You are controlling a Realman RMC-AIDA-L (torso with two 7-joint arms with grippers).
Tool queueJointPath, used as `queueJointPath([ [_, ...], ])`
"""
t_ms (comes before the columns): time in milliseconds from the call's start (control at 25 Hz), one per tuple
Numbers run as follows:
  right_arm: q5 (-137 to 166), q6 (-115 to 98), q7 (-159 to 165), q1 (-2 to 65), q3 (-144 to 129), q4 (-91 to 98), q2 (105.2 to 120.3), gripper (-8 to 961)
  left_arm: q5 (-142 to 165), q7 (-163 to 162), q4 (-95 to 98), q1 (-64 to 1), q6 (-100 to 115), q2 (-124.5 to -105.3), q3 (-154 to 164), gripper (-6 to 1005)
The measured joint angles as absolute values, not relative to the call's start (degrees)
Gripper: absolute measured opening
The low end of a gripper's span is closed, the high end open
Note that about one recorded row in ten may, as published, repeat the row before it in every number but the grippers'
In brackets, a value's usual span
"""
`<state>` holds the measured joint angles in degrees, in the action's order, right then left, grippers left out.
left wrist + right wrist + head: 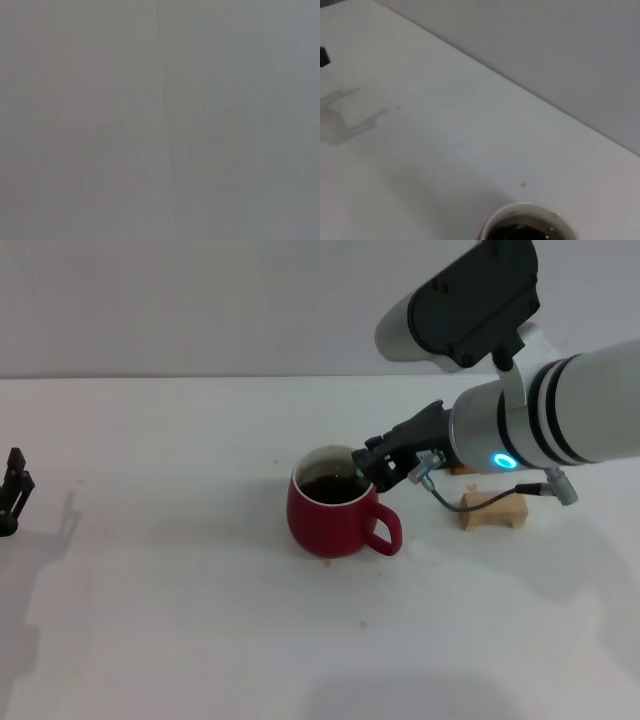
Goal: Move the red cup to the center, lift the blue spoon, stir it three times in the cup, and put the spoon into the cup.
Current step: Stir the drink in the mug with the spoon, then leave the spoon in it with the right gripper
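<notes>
Red cup (333,510), spoon hidden

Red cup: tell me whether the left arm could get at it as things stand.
Probably yes: bare table lies between the left gripper, parked at the left edge, and the red cup. The right gripper crowds only the far rim.

Red cup (330,525) glossy ceramic, white table (180,620) smooth matt, block (494,511) pale bare wood.
</notes>
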<state>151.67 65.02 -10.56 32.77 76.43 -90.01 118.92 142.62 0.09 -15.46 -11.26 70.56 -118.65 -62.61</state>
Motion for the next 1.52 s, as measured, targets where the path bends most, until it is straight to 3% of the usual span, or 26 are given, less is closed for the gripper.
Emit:
queueJointPath([
  [920, 150.4, 61.7, -10.8, 37.0, 75.4, -84.6, 118.94, 214, 142.3, 0.0, -15.6, -11.4, 70.7, -118.69, -62.4, 834],
  [1520, 150.7, 64.5, -12.0, 34.4, 76.9, -86.5, 118.87, 221, 142.3, -0.1, -15.6, -11.4, 70.7, -118.74, -61.8, 834],
])
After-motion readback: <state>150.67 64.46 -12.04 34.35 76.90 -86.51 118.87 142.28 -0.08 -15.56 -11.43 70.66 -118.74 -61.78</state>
